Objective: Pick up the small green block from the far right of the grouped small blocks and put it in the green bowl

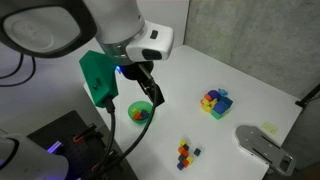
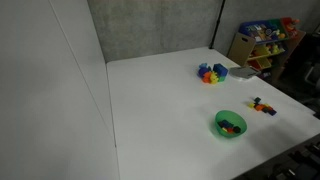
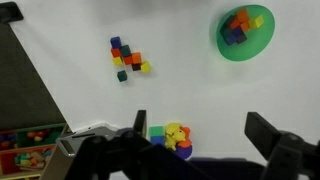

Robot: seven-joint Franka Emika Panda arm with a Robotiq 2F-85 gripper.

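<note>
The green bowl [image 3: 262, 42] sits at the top right of the wrist view and holds several small blocks, among them a yellow one [image 3: 257, 20]. The grouped small blocks [image 3: 127, 57] lie on the white table at the upper left, with a dark green block [image 3: 122, 75] at the group's lower edge. My gripper [image 3: 200, 130] is open and empty, its two dark fingers wide apart above the table. In an exterior view the gripper [image 1: 152, 95] hangs high above the bowl [image 1: 131, 108], and the small blocks [image 1: 186, 152] lie nearer the table's front. The bowl [image 2: 220, 130] and blocks [image 2: 262, 105] also show in the exterior view without the arm.
A colourful toy cluster [image 3: 172, 137] lies between my fingers' near edge; it shows in both exterior views [image 1: 215, 102] [image 2: 210, 72]. A grey object [image 1: 265, 145] sits at the table's corner. A toy shelf [image 2: 262, 40] stands beyond the table.
</note>
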